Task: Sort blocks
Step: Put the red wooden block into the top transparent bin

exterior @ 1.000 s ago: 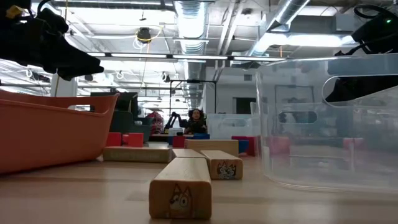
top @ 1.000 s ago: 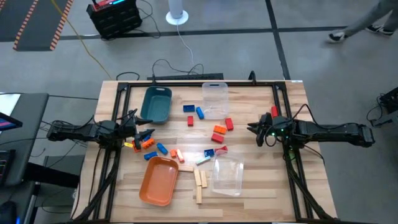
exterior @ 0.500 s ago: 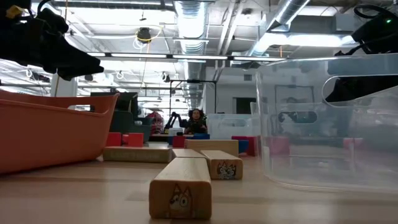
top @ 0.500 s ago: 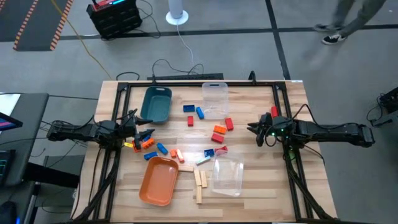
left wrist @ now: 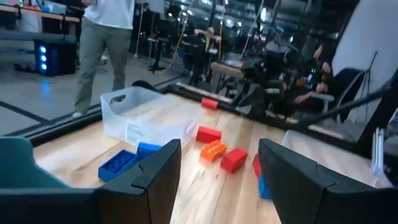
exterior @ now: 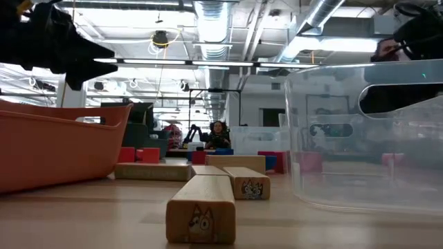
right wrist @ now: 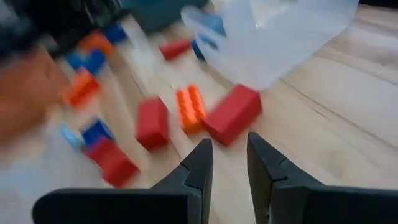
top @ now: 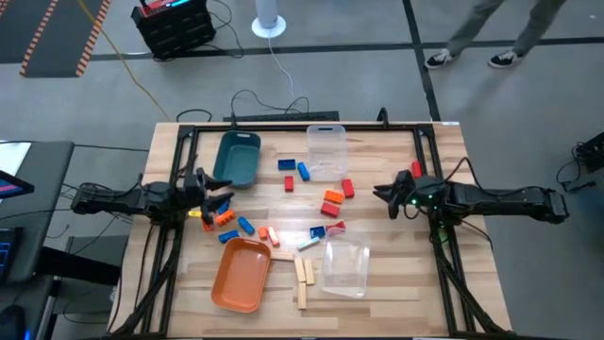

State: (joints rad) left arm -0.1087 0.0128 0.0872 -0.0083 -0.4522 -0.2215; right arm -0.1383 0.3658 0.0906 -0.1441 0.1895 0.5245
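Observation:
Blocks lie scattered over the table's middle: blue ones (top: 286,164), red ones (top: 348,188), orange ones (top: 333,196), and light-wood pieces (top: 304,274) near the front. My left gripper (top: 223,200) is open and empty at the left, beside orange and blue blocks (top: 225,219); its wrist view shows red (left wrist: 233,159) and orange (left wrist: 213,149) blocks ahead. My right gripper (top: 377,195) is open with a narrow gap and empty, right of the red and orange blocks, which show ahead of its fingers (right wrist: 233,114).
A teal tray (top: 237,158) stands at the far left and an orange tray (top: 240,274) at the near left. One clear bin (top: 326,151) stands at the far middle, another (top: 344,268) near the front. A person walks on the floor beyond the table (top: 491,33).
My left gripper has risen a little. My right gripper has barely moved. The blocks have stayed where they were.

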